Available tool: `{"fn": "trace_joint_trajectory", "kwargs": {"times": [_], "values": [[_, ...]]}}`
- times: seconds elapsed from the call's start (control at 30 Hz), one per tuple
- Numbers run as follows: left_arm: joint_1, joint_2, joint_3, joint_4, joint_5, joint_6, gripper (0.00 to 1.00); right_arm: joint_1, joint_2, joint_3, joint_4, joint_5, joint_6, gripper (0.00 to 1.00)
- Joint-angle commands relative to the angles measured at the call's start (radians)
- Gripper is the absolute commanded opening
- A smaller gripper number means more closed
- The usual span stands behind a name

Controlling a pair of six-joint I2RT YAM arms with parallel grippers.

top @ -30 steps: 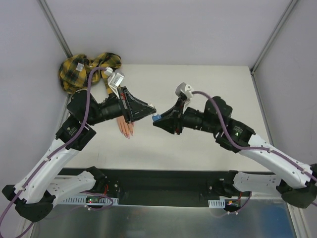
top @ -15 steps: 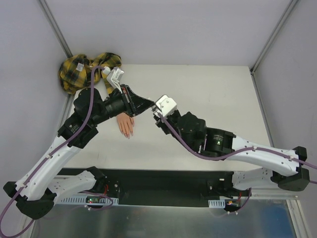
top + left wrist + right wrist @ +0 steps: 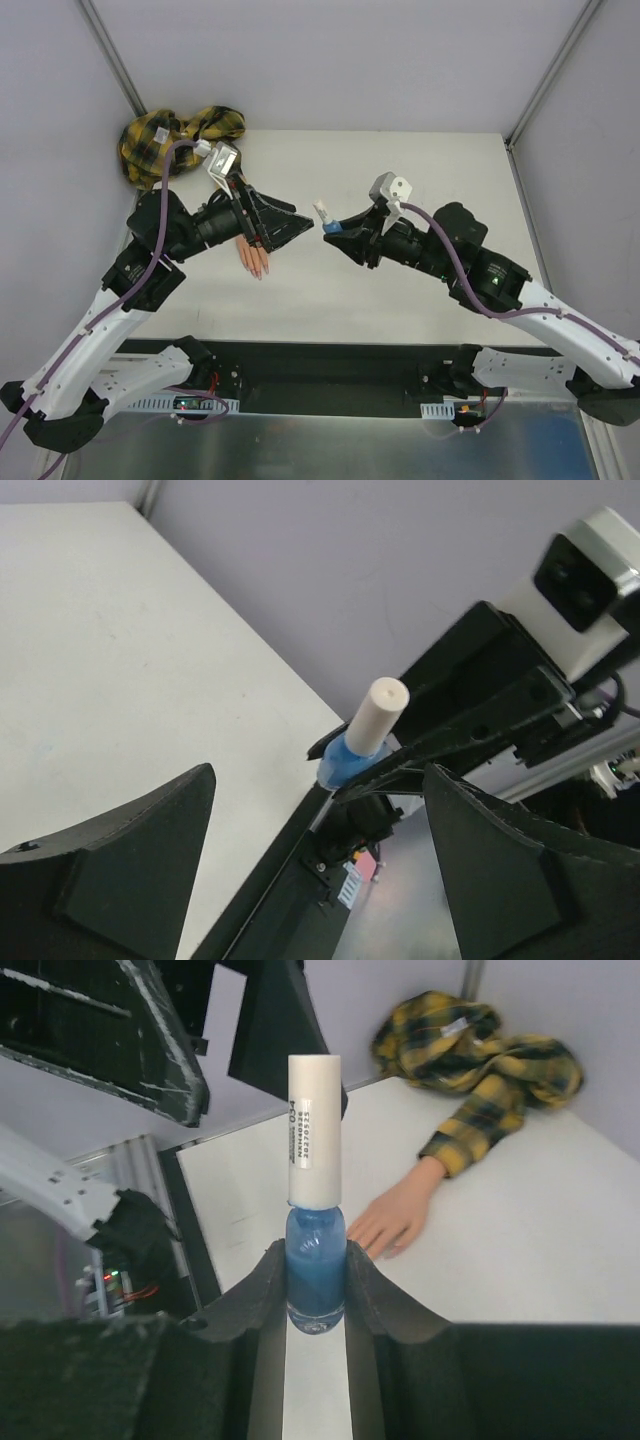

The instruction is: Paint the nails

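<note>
1. Bottle (image 3: 315,1300) is being gripped upright by the right gripper (image 3: 315,1260), cap (image 3: 314,1130) offered outward.
2. Left gripper (image 3: 320,870) is being held wide open, likely to twist that cap.
3. Nails (image 3: 258,270) are lying on the table (image 3: 420,170) under the left arm (image 3: 190,230).

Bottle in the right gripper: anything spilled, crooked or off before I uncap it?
Nothing stands out. The blue bottle sits straight between the fingers of the right gripper, white cap on, no paint spilled on the table. The left gripper is open, facing the cap. The mannequin hand lies flat.
</note>
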Motion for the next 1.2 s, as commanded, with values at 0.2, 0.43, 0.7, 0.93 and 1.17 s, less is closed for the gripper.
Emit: {"fn": "trace_joint_trajectory", "kwargs": {"times": [0.2, 0.43, 0.7, 0.93, 1.17], "values": [[0.005, 0.021, -0.003, 0.206, 0.27, -0.014, 0.79, -0.111, 0.035, -0.003, 0.16, -0.535, 0.235, 0.0], [0.005, 0.039, 0.012, 0.206, 0.299, 0.0, 0.21, -0.123, 0.051, -0.002, 0.157, -0.443, 0.247, 0.0], [-0.004, 0.061, 0.04, 0.002, -0.092, -0.023, 0.0, 0.347, 0.217, 0.17, 0.066, 1.049, -0.292, 0.0], [-0.018, 0.076, 0.058, -0.046, -0.257, -0.079, 0.0, 0.372, 0.253, 0.164, 0.156, 0.915, -0.368, 0.0], [-0.017, 0.07, 0.052, -0.043, -0.217, -0.096, 0.02, 0.263, 0.163, 0.114, 0.073, 0.481, -0.203, 0.0]]}}
